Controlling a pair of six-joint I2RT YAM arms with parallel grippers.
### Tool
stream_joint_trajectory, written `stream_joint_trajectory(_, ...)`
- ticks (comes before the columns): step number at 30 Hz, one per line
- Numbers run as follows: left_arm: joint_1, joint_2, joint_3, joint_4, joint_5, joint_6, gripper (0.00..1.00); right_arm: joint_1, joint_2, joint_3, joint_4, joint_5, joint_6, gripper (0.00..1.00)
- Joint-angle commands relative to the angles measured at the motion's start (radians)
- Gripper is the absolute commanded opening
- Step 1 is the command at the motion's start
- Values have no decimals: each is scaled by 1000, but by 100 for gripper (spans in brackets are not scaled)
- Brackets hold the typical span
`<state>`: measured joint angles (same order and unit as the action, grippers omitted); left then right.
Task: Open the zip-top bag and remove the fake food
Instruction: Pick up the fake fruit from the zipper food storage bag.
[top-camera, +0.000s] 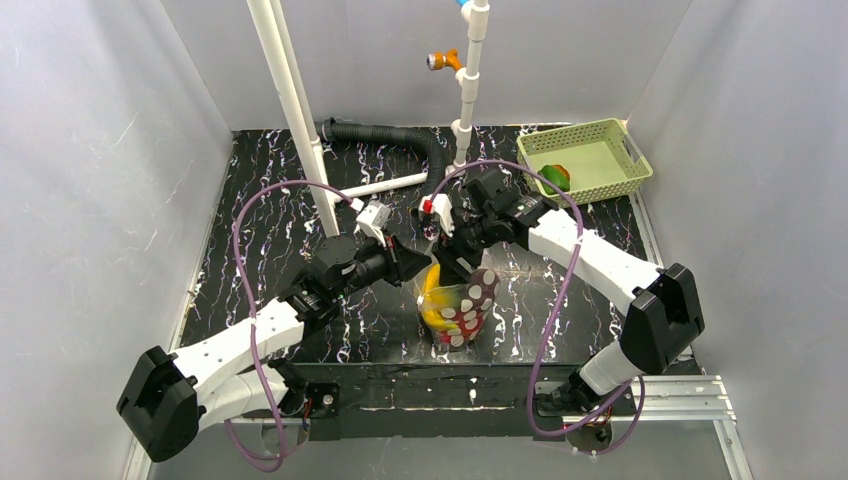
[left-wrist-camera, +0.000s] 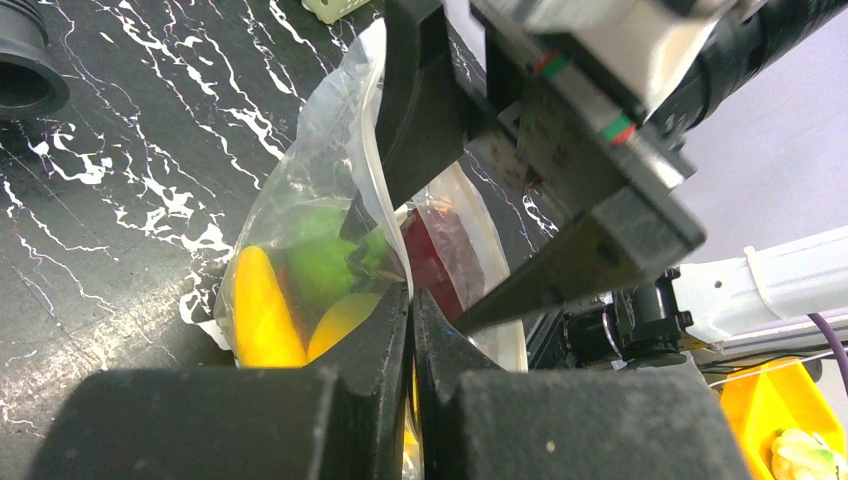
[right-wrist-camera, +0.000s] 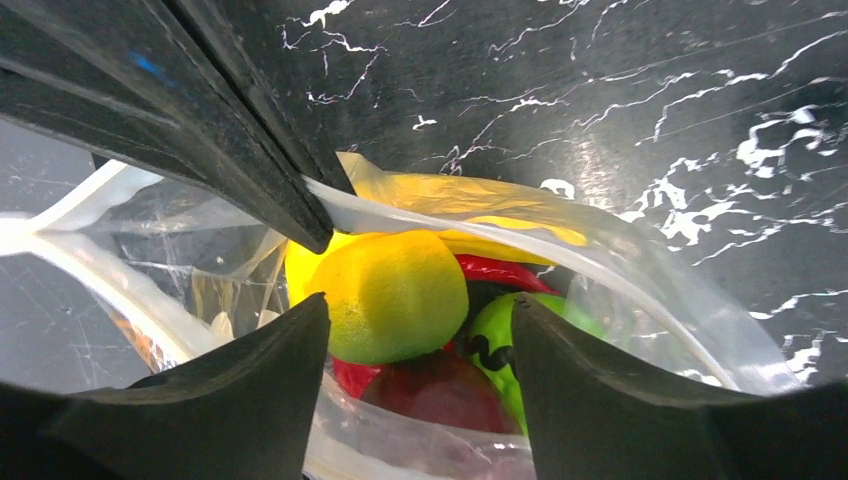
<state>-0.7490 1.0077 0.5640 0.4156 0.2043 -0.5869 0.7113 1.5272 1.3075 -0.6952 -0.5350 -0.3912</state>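
The zip-top bag (top-camera: 462, 305) hangs with its mouth up in the middle of the table, clear plastic with pale dots. My left gripper (top-camera: 422, 266) is shut on the bag's rim (left-wrist-camera: 412, 295). My right gripper (right-wrist-camera: 418, 320) is open inside the bag's mouth, one fingertip on either side of the yellow lemon (right-wrist-camera: 390, 295). Under the lemon lie a red chili (right-wrist-camera: 500, 272), a green pepper (right-wrist-camera: 500, 340) and a dark red apple (right-wrist-camera: 440, 392). The left wrist view also shows a yellow banana (left-wrist-camera: 262, 310) and a green ball (left-wrist-camera: 325, 265) through the plastic.
A green basket (top-camera: 600, 140) stands at the back right with a green and orange piece (top-camera: 556, 177) in it. White pipes (top-camera: 295, 110) rise from the table behind the arms. A black hose (top-camera: 390, 133) runs along the back.
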Motion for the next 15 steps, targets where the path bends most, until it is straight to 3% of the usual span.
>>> stream_joint_trajectory(1,5,6,62,38,-4,17,0,14,-44,-55,85,-22,82,77)
stream_joint_trajectory(11,4,-1,84,-6,-38,49,0,21,-58,-114,176,60,220,87)
stream_joint_trajectory(15,3,8,106,-21,-46,65,0,30,-61,-98,189,160,266,94)
